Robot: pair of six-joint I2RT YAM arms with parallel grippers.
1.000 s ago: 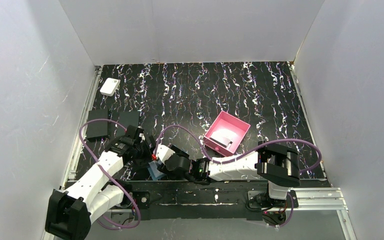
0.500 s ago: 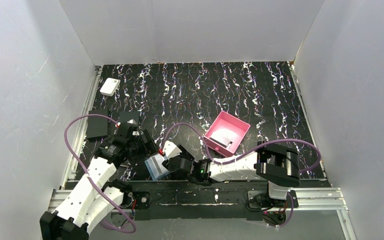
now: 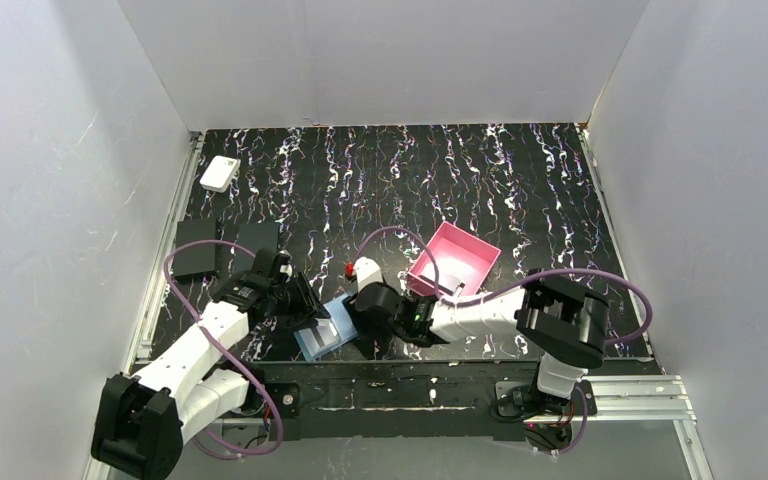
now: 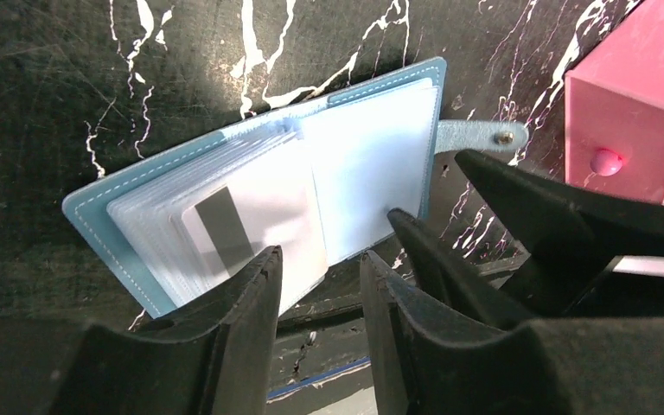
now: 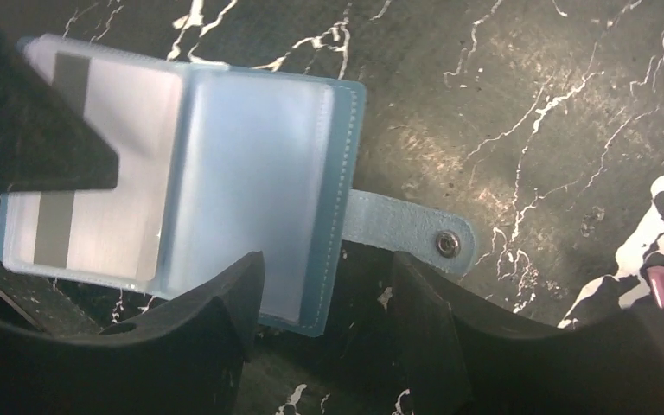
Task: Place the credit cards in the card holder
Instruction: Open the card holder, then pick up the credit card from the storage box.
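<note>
The card holder (image 4: 372, 156) lies open at the desk's (image 3: 520, 180) near edge. A grey-striped credit card (image 4: 259, 220) rests on the leaf away from the snap tab (image 5: 406, 229). The left gripper (image 4: 320, 259) has its jaws narrow at the card's corner; I cannot tell whether they grip. The right gripper (image 5: 327, 259) has its jaws released, straddling the holder's tab-side edge.

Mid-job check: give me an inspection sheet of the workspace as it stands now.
Surface: black table with white streaks.
Job's things: wallet lies open near the arms; one striped card in or on its sleeves, on the left tool's side; other cards not made out.
Clutter: pink tray beyond the right arm, contents unclear; white box and two black slabs at far left.
Tools: left tool closing at the card's near edge; right tool open, straddling the wallet's tab-side edge.
Cables: purple cable loops over each arm, none on the wallet.
Surroundings: white walls on three sides.
</note>
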